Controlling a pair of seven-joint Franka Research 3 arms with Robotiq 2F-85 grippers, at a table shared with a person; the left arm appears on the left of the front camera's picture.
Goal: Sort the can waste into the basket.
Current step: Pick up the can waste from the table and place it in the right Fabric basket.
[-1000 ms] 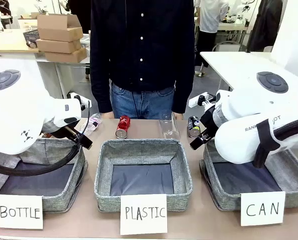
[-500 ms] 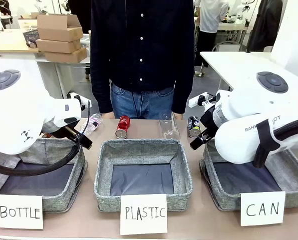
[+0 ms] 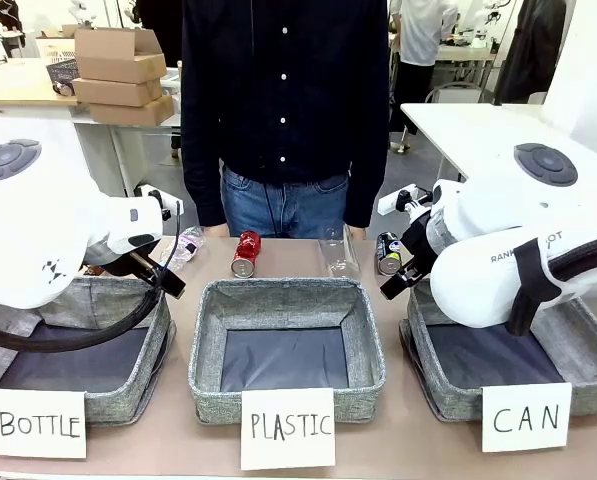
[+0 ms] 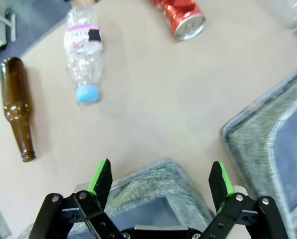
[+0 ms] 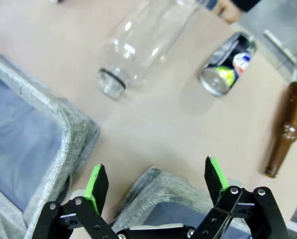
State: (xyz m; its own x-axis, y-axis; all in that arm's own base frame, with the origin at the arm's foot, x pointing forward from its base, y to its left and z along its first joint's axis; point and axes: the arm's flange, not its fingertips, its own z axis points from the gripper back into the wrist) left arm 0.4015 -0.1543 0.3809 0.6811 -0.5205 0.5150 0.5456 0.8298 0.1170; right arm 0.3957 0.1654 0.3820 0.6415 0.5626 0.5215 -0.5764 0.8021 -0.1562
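I have both sets of jaws spread wide with nothing in them: the left gripper (image 4: 160,172) at the bottom of its wrist frame, and the right gripper (image 5: 155,169) at the bottom of its own. In the front frame the red can (image 3: 246,253) lies on its side just left of centre. The black can (image 3: 388,253) is right of centre. The CAN basket (image 3: 425,365) sits at lower right.

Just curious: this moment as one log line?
left gripper: open; right gripper: open; red can, black can: on table, outside basket
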